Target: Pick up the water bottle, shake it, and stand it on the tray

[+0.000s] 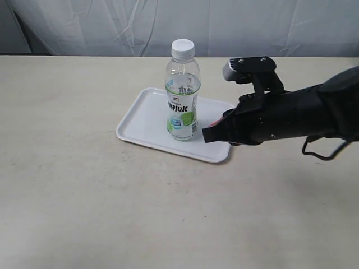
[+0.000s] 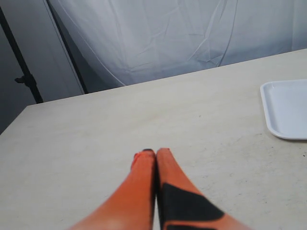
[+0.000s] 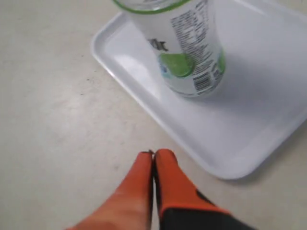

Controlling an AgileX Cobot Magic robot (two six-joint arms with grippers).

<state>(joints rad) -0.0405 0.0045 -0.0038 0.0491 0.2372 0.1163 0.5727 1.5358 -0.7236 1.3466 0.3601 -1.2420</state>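
Note:
The water bottle (image 1: 182, 92), clear with a white cap and green-and-white label, stands upright on the white tray (image 1: 145, 120) near the table's middle. My right gripper (image 1: 212, 128) is shut with nothing in it, just right of the bottle at the tray's right end, apart from the bottle. In the right wrist view its orange fingertips (image 3: 154, 153) hang over bare table beside the tray's rim (image 3: 144, 103), with the bottle (image 3: 189, 52) ahead. My left gripper (image 2: 154, 151) is shut and empty over bare table; one end of the tray (image 2: 288, 108) shows off to the side.
A beige table (image 1: 84, 213) carries everything. White cloth (image 1: 112, 22) hangs behind its far edge. A dark stand pole (image 2: 26, 79) stands beyond the table's corner in the left wrist view.

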